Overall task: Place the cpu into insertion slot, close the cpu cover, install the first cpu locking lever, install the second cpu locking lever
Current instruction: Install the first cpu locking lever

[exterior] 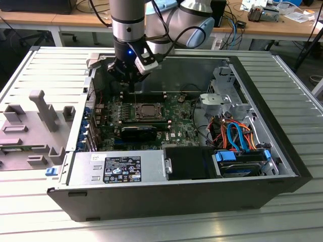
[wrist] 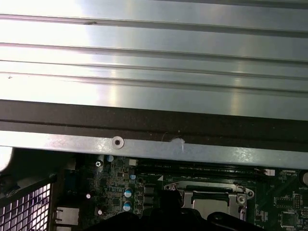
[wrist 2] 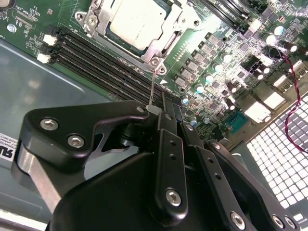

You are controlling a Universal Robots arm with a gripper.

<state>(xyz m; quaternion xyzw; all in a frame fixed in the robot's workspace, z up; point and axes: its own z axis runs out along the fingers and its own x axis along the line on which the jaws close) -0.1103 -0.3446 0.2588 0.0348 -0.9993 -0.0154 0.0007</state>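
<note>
The circuit board (wrist 2: 226, 72) is green, and the chip (wrist 2: 137, 21) has a pale silver top. The gripper (wrist 2: 166, 113) is black, the cables (exterior: 237, 133) orange and blue.

black label (exterior: 122, 171) with white print on the power supply box (exterior: 116, 168), too small to read

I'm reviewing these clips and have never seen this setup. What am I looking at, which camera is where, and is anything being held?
The exterior view shows a robot arm reaching down into an open computer case lying on a metal table. Its gripper hangs above the green motherboard. The two wrist views ride on the arm itself. In the second wrist view, the cpu sits in the insertion slot with the cpu cover closed over it. The gripper's black fingers pinch a thin wire locking lever beside the memory slots.
</note>
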